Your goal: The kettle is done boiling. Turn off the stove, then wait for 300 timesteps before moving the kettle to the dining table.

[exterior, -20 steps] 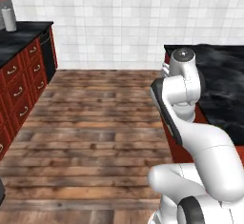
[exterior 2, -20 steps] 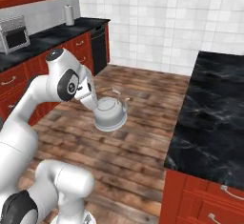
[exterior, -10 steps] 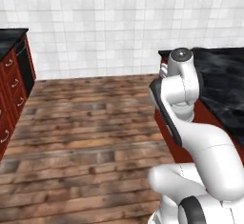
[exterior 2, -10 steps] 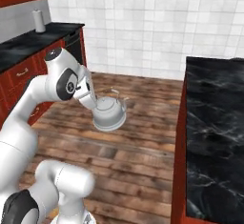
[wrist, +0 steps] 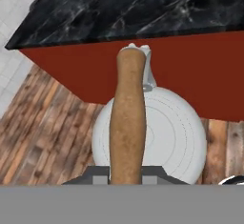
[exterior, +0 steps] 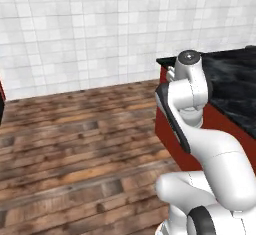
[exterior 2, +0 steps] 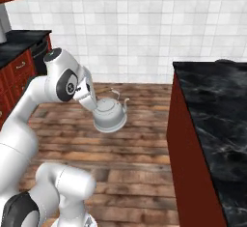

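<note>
My gripper is shut on the thin orange-brown handle of the silvery-grey kettle. The kettle hangs upright over the wooden floor, its spout toward the dining table. In the hand view the handle runs up the middle over the round kettle lid. Beyond it stand the table's red-brown base and its black marble top. In the left base view my own arm hides the kettle, and the table top lies to the right. The stove is out of view.
A black counter on red cabinets stands at the far left. A white tiled wall closes the back. Open wooden floor lies between the counter and the table's near corner.
The whole picture has shifted: the base has turned right, so the left counters have slid out of frame and the dining table looms closer. The kettle stays held in the same grip.
</note>
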